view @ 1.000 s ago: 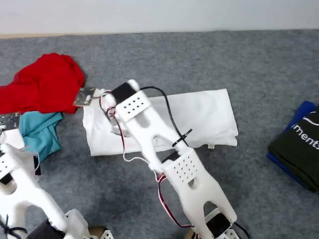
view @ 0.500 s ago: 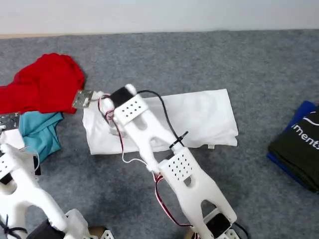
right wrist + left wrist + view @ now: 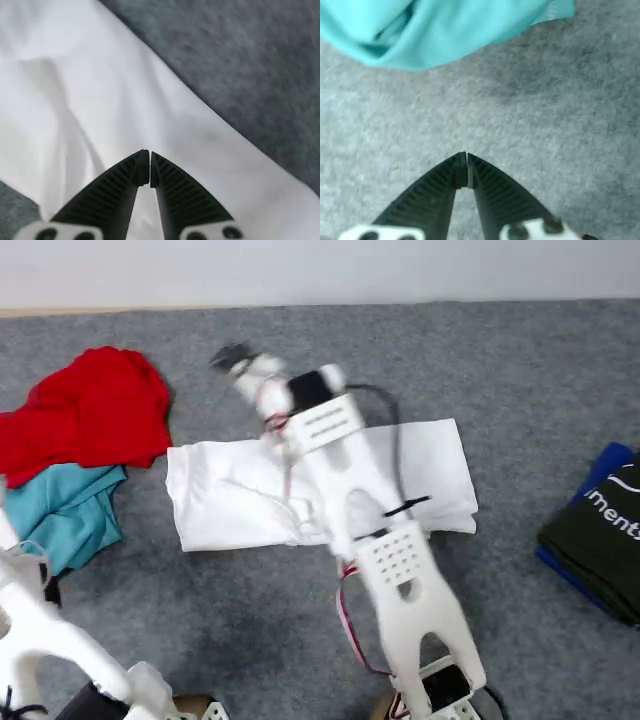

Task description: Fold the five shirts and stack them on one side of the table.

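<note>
Right gripper has quit the left end of the white cotton shirt & swung up over the shirt's far edge. It hangs there w/ jaws closed on nothing, white cloth right under it and grey just ahead. The shirt lies as it did a sec ago, a long flat half-folded rectangle, so that pass looks done w/o a new fold. Prob. the next grab comes from this far edge. Left gripper, also closed & empty, has pulled back from the unfolded pile. The crumpled teal shirt sits just ahead of it, the rumpled red shirt beyond that. Room: bare grey felt-like worktop ahead & to the right of right gripper. Folded black shirt on a blue shirt lies well off to its right by the worktop edge, the stack side I'd judge
</note>
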